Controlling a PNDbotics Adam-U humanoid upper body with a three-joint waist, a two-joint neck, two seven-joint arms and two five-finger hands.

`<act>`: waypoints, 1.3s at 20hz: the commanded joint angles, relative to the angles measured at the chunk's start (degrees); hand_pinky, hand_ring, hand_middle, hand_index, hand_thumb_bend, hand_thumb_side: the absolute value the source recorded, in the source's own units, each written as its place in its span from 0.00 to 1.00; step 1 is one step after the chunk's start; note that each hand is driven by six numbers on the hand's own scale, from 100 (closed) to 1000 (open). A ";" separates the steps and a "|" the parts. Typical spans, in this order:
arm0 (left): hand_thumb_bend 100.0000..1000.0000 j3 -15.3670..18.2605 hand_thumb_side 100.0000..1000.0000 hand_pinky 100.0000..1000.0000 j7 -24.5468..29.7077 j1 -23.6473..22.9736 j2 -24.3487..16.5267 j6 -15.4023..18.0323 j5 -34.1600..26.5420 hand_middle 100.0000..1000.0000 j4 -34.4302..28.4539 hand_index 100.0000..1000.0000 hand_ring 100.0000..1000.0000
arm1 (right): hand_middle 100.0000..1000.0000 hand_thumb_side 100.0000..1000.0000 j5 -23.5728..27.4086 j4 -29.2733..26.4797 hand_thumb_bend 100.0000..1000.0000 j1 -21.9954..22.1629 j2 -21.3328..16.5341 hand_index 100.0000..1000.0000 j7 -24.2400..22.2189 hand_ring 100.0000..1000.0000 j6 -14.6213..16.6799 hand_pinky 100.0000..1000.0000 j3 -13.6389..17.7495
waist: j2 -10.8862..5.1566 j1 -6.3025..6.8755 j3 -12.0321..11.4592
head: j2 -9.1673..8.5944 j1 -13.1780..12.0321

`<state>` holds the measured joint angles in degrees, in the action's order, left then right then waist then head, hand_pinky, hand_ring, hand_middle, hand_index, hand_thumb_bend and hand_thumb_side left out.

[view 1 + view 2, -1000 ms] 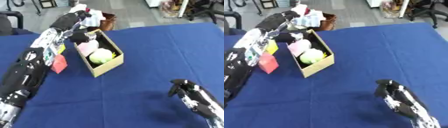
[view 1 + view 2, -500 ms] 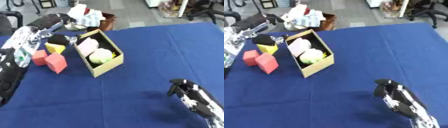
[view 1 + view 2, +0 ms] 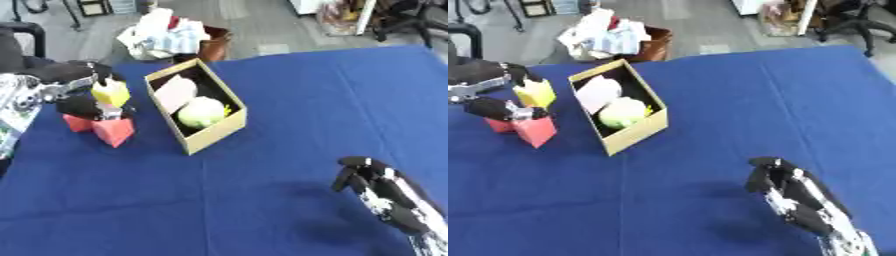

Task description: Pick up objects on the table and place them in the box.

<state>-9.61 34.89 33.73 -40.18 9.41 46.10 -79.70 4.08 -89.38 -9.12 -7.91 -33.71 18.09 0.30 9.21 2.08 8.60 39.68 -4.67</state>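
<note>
Left hand (image 3: 83,92) withdrawn, gripping yellow object (image 3: 110,93)

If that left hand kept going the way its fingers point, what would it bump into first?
The left hand points toward the right, at the yellow block and the red blocks right beside its fingers. Those would likely come first, then the cardboard box beyond. Depth is hard to judge.

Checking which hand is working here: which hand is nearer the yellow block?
Left. The left hand is right at the yellow block, fingers around it, beside the box. The right hand is far off, near the lower right corner.
</note>
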 commanded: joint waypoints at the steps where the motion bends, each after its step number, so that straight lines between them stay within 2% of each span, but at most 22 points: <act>1: 0.51 0.87 0.91 0.81 0.47 -0.37 -1.72 -0.47 1.20 0.82 0.46 0.92 0.76 | 0.49 0.37 -0.12 -0.61 0.00 -0.70 -1.02 0.76 0.22 0.54 -0.04 0.52 0.22 | -1.49 0.01 0.01 | -0.43 0.11; 4: 0.49 1.44 0.92 0.80 -0.38 -1.51 -1.22 -1.43 2.66 0.82 2.14 0.92 0.75 | 0.49 0.37 -0.09 -0.64 0.00 -0.70 -1.03 0.76 0.32 0.54 -0.04 0.52 0.34 | -1.45 0.00 0.00 | -0.75 0.21; 10: 0.40 2.82 0.89 0.79 -3.14 -2.75 -0.08 -3.87 4.47 0.81 5.03 0.92 0.74 | 0.49 0.37 -0.11 -0.59 0.00 -0.63 -1.07 0.76 0.35 0.54 0.00 0.52 0.36 | -1.43 -0.10 -0.21 | -0.58 0.25; 17: 0.37 3.17 0.86 0.79 -5.99 -3.21 0.88 -5.84 5.71 0.82 6.49 0.92 0.74 | 0.49 0.37 -0.11 -0.57 0.00 -0.66 -1.02 0.76 0.35 0.54 0.06 0.52 0.35 | -1.44 -0.18 -0.20 | -0.50 0.28; 20: 0.33 3.35 0.84 0.78 -7.02 -3.32 1.09 -6.30 5.54 0.81 6.51 0.92 0.74 | 0.49 0.37 -0.10 -0.59 0.00 -0.67 -1.00 0.76 0.41 0.54 0.06 0.52 0.42 | -1.44 -0.19 -0.17 | -0.48 0.32; 26: 0.31 3.93 0.81 0.79 -7.95 -3.26 0.40 -6.38 4.34 0.80 4.25 0.92 0.74 | 0.49 0.37 -0.15 -0.61 0.00 -0.62 -1.02 0.76 0.40 0.54 0.02 0.52 0.41 | -1.51 -0.10 -0.21 | -0.43 0.28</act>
<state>-6.71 27.24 29.77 -38.16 3.03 50.89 -74.12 4.07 -89.38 -9.12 -7.92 -33.62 18.13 0.35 9.21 2.07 8.46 39.68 -4.43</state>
